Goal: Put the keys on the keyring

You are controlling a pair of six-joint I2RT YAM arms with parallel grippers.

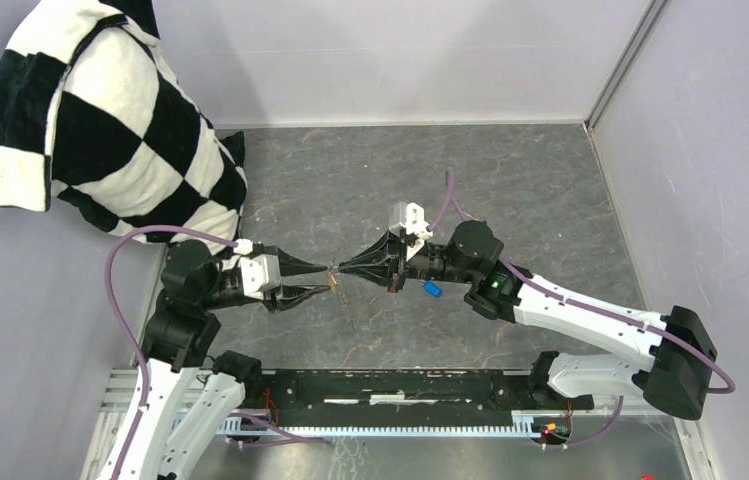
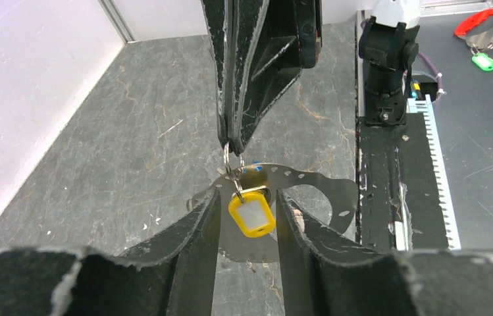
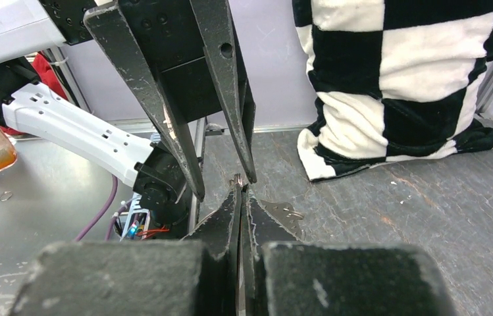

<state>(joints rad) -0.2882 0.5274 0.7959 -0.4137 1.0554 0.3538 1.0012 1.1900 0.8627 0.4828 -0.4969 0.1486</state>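
The yellow-headed key (image 2: 251, 216) hangs in the air from a small wire ring pinched in the tips of my right gripper (image 2: 233, 146). It shows small in the top view (image 1: 333, 284). My left gripper (image 2: 248, 194) is open, one finger on each side of the yellow head, not clamping it. The two grippers meet tip to tip in the top view, left (image 1: 329, 278) and right (image 1: 342, 268). The thin grey keyring (image 2: 336, 191) hangs in the air under them. The blue key (image 1: 432, 289) lies on the table beside the right arm.
A black-and-white checkered cloth (image 1: 110, 130) hangs at the back left. Grey walls close the table at the back and right. The black base rail (image 1: 400, 385) runs along the near edge. A green tag (image 2: 484, 61) lies outside past the rail.
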